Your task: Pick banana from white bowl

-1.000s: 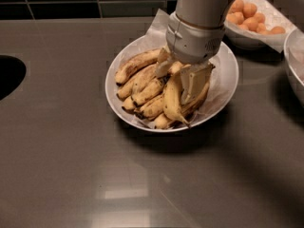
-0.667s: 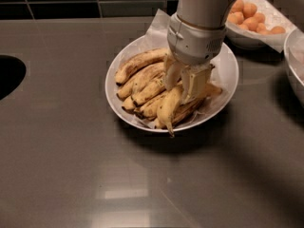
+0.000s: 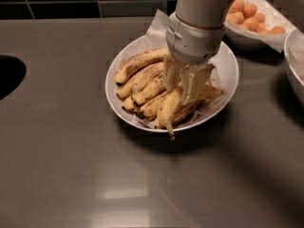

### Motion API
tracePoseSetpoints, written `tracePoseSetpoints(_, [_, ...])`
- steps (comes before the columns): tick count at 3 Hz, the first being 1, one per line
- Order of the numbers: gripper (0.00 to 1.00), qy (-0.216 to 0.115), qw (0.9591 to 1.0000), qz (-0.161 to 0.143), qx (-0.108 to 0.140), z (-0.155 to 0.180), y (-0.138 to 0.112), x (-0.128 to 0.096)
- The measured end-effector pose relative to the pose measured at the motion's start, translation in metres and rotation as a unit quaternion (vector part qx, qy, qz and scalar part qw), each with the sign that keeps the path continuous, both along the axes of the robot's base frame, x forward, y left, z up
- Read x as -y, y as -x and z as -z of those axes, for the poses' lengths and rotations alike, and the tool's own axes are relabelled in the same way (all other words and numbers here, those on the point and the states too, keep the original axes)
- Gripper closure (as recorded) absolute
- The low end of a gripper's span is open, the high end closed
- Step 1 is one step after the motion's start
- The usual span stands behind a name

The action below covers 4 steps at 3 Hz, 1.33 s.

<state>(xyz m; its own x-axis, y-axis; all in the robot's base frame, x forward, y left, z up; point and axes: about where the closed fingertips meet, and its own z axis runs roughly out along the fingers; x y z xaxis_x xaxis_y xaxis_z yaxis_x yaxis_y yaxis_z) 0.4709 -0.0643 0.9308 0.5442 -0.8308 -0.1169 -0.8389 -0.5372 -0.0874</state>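
The white bowl [image 3: 229, 75], lined with white paper, sits on the grey counter at centre and holds several bananas. My gripper [image 3: 183, 85] reaches down from above into the right half of the bowl. Its pale fingers [image 3: 195, 82] are closed around the upper part of the banana [image 3: 167, 112], a bright yellow curved one. The banana lies tilted toward the front, and its dark stem tip reaches past the bowl's front rim. The banana's upper end and any sticker are hidden by the fingers. Browner spotted bananas [image 3: 140, 64] lie to the left of it.
A smaller white bowl of round orange fruits [image 3: 251, 18] stands at the back right. The rim of another bowl [image 3: 295, 63] shows at the right edge. A dark round opening [image 3: 7, 75] is in the counter at far left. A dark tiled wall runs behind.
The gripper closed on the bright banana and shifted it in the pile. Its stem end swung toward the front rim and now hangs over it.
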Motion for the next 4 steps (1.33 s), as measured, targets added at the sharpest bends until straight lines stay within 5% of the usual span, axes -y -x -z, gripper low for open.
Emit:
tracePoseSetpoints(3, [1.00, -0.031, 0.9941, 0.039, 0.097, -0.065, -0.005, -0.007])
tracePoseSetpoints(4, [1.00, -0.036, 0.9933, 0.038, 0.103, -0.066, -0.008, -0.009])
